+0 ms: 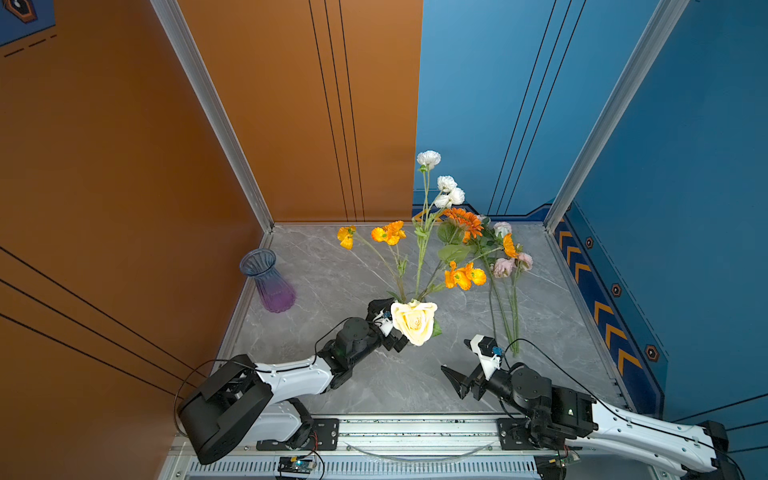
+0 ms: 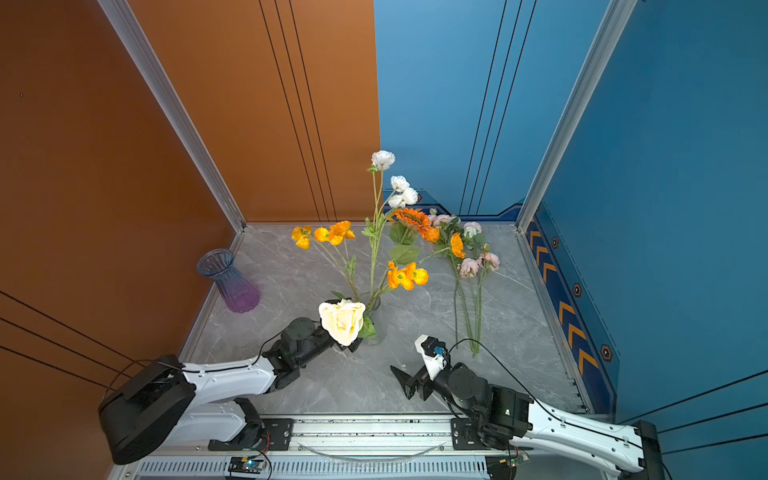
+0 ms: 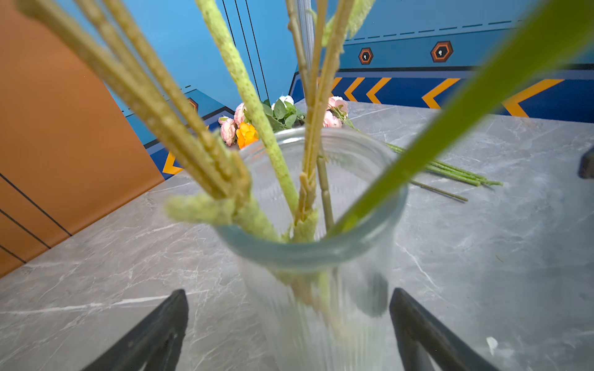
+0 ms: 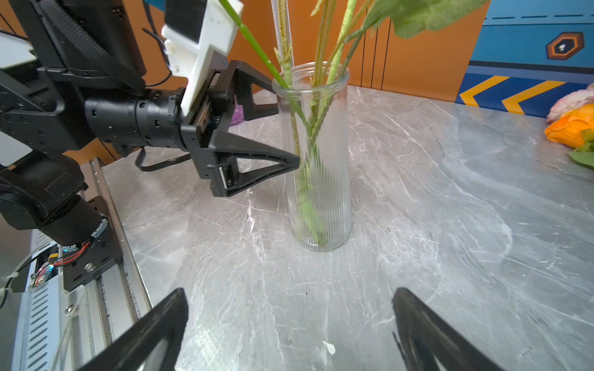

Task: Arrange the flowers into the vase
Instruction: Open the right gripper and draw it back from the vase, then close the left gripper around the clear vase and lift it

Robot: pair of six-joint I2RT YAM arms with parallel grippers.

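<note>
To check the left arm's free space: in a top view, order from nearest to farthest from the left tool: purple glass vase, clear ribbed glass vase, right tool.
1. Clear ribbed glass vase, between the open jaws of the left tool.
2. Right tool, on its right, open.
3. Purple glass vase, far left by the orange wall.

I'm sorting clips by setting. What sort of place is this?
Probably a staged robot test booth, not a home: an orange wall and blue wall of painted panels, a marble-look tabletop, and the left arm and right arm bolted to a metal rail.
</note>
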